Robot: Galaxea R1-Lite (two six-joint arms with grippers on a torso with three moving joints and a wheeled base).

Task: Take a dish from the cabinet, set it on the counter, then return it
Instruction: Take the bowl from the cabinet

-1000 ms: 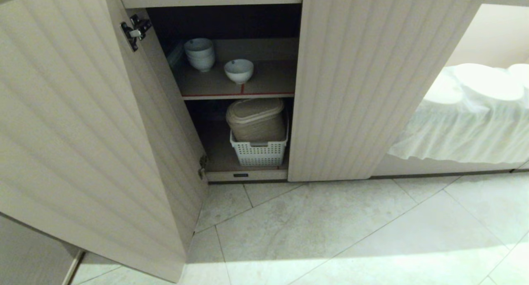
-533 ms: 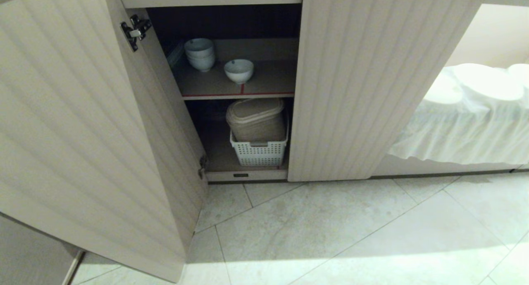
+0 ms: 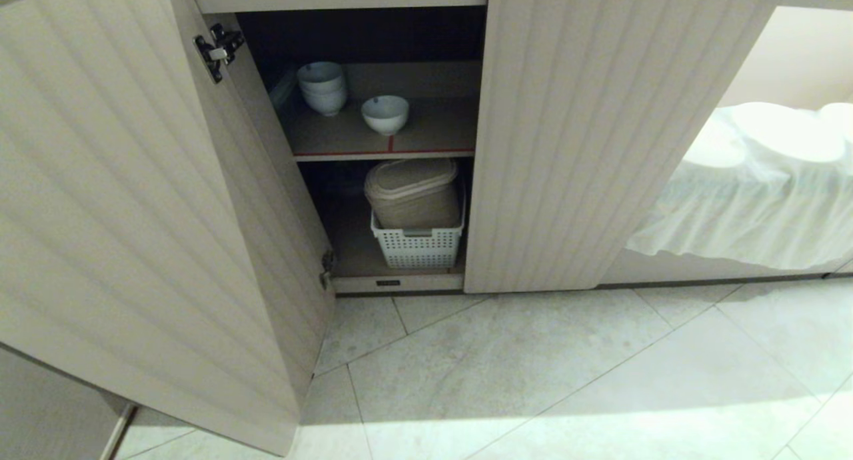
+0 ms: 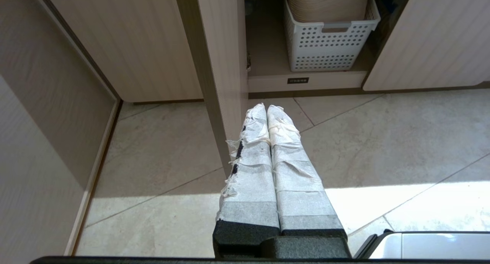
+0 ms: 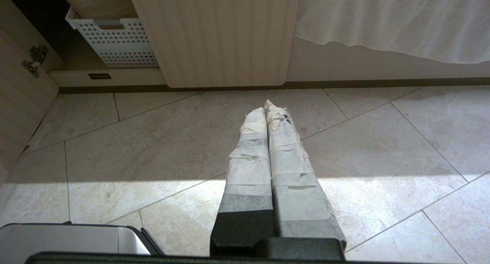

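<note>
Dish [image 3: 385, 113] is sitting on the cabinet [image 3: 586, 147] shelf while I'm holding left gripper [image 4: 267, 110] and right gripper [image 5: 269, 108] closed (both empty) above the floor.

Cabinet [image 3: 586, 147] doors looked matt beige laminate, vertically ribbed. Hinge [image 3: 216, 50] was shiny metal. Shelf [image 3: 426, 137] was matt board, front edge in red tape. Dish [image 3: 385, 113] and stacked bowls [image 3: 322, 87] were glossy white ceramic. Basket [image 3: 418, 243] was white perforated plastic. Floor [image 3: 533, 373] was smooth pale stone-look tile, slight sheen. Cloth [image 3: 753, 193] was thin white fabric, wrinkled. Left tool [image 4: 267, 108] and right tool [image 5: 265, 105] wore frayed white tape over black plastic.
</note>
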